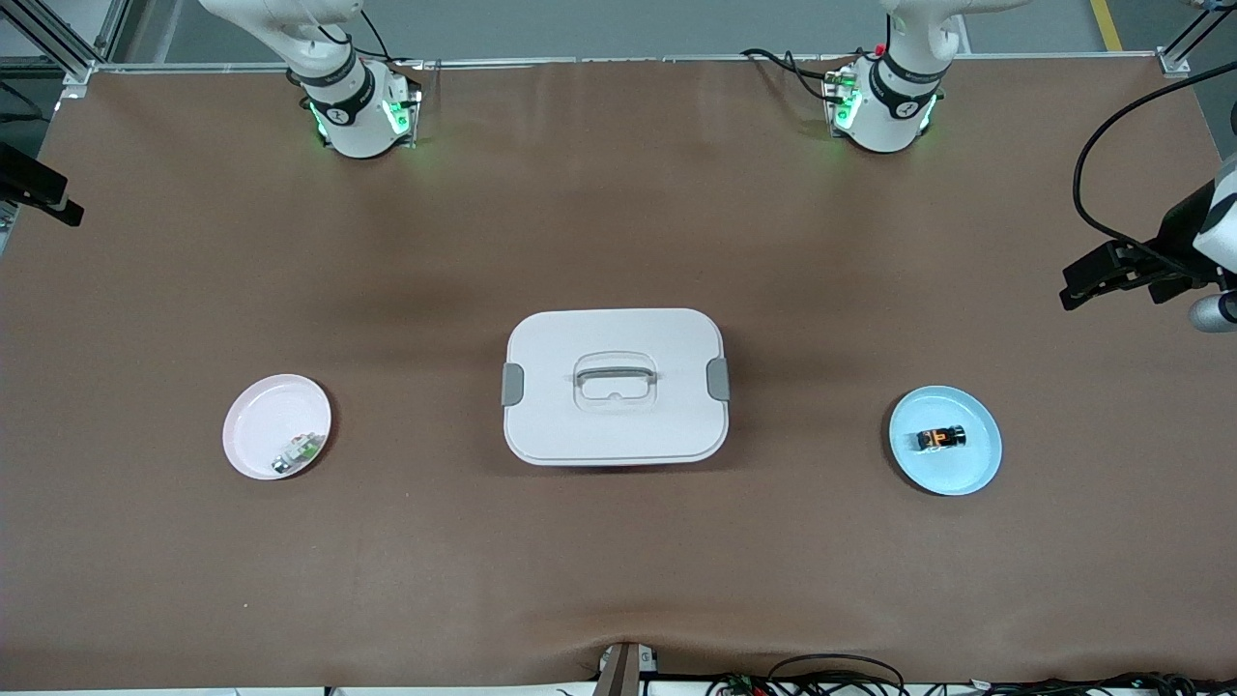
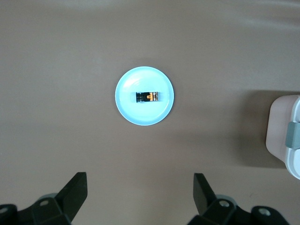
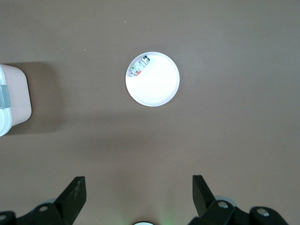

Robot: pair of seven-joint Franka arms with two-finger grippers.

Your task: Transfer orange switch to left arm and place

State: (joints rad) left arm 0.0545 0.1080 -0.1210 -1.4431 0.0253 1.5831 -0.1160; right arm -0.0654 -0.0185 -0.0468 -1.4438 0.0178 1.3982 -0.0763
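1. Both sets of jaws stand spread wide with nothing between them: the left gripper (image 2: 140,197) hangs high over the desk (image 1: 618,570) at the left arm's end, looking down on the blue plate (image 2: 164,110), and the right gripper (image 3: 139,199) hangs high over the right arm's end, looking down on the pink plate (image 3: 159,91).
2. Brown desk next, the biggest thing here, with the two white arms rising from green-lit bases, the right arm's base (image 1: 359,116) and the left arm's base (image 1: 884,111).
3. At the middle of the desk sits the box (image 1: 616,385), white, lid on, grey handle lying flat on top and a grey clip at each end.
4. Toward the left arm's end, well apart from the box, lies the blue plate (image 1: 976,469).
5. Toward the right arm's end, also well apart from the box, lies the pink plate (image 1: 259,416).
6. On the blue plate rests the orange switch (image 1: 941,438), lying on its side near the plate's middle, black with an orange band; neither gripper touches it.
7. On the pink plate, close to its rim nearest the front camera, lies a small green-and-white part (image 1: 298,452).
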